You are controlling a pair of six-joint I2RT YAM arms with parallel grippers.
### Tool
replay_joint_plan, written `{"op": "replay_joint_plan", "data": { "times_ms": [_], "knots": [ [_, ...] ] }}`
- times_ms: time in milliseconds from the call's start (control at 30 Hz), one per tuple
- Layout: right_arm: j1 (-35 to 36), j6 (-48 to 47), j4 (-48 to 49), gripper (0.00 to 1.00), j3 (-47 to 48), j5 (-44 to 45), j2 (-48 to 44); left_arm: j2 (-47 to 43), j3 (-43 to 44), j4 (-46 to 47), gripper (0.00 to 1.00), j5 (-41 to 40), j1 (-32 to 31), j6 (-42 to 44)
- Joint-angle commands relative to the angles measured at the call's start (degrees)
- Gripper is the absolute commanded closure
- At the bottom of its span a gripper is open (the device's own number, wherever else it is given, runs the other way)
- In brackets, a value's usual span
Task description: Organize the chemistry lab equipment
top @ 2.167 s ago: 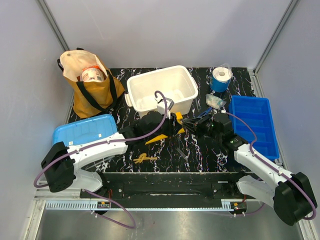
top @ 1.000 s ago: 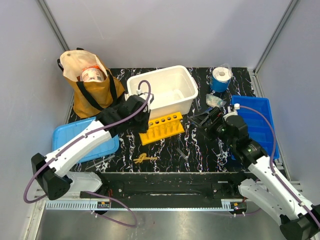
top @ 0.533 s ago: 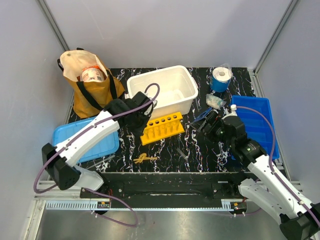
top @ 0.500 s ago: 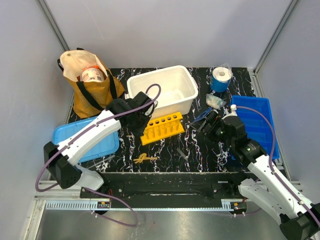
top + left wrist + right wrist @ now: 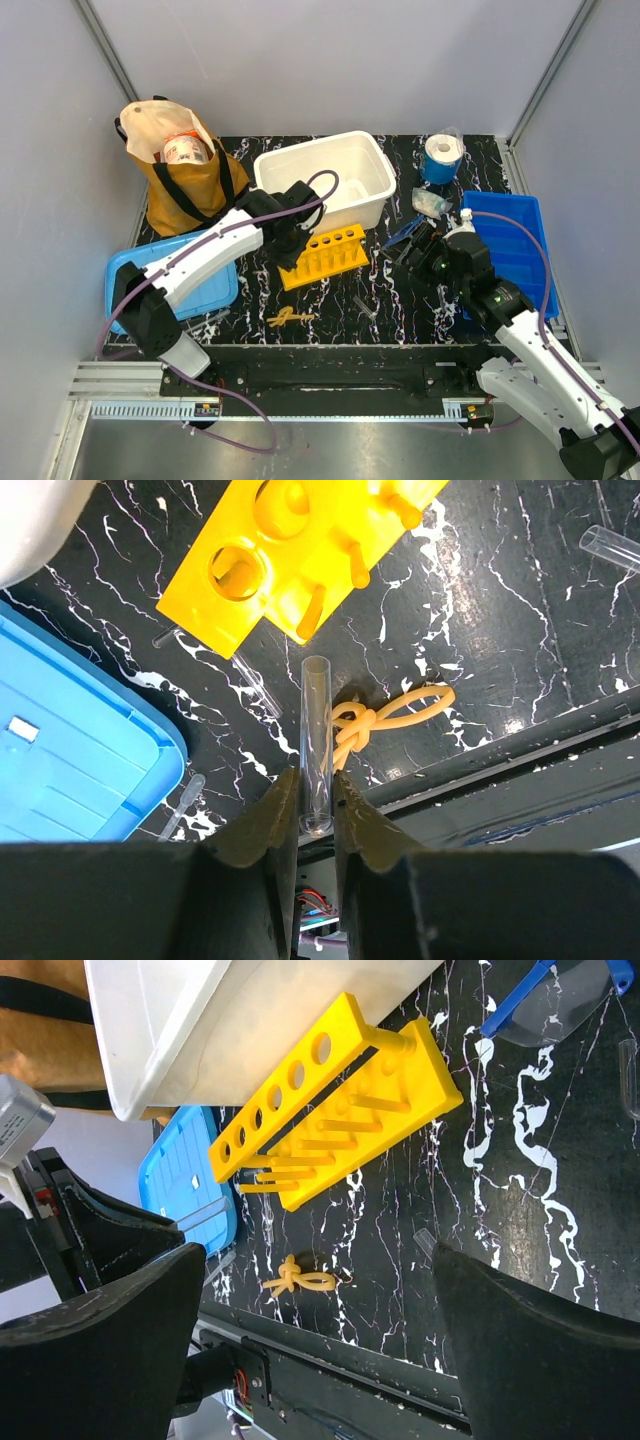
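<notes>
Left gripper (image 5: 316, 785) pinches a clear test tube (image 5: 316, 710) mid-frame. Next, I think, it goes in the yellow rack (image 5: 290, 540) up top. Right gripper (image 5: 318, 1345) gapes wide, empty.

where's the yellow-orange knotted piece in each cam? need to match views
Top external: knotted piece sits lower centre, on the near side of the yellow rack.
Left wrist: mid-frame, just right of the clear tube, below the rack.
Right wrist: lower left of centre, below the rack.
Shared landmark: the yellow rack, visible in all three views.
</notes>
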Motion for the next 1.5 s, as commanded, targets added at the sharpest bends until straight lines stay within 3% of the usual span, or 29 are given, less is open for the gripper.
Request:
{"op": "replay_joint_plan", "data": {
  "times_ms": [0,667,733,1000,1467],
  "knots": [
    [-0.2,-1.6,-0.4,0.0,2.7,1.4,-1.0,0.9,1.8,1.4,0.88,0.0,0.1,1.3],
    [-0.2,-3.0,-0.6,0.0,3.0,2.3,-0.6,6.6,2.6,2.8,0.84,-1.8,0.1,3.1],
    [-0.2,-3.1,-0.5,0.0,3.0,2.3,-0.5,7.0,3.1,2.6,0.87,-1.7,0.0,3.1],
    [-0.2,-4.1,-0.9,0.0,3.2,4.3,-0.8,4.4,6.5,-2.8,0.86,-4.3,0.0,3.6],
    [-0.2,-4.1,-0.9,0.0,3.1,4.3,-0.8,5.9,8.1,-3.4,0.84,-5.1,0.3,3.7]
  ]
}}
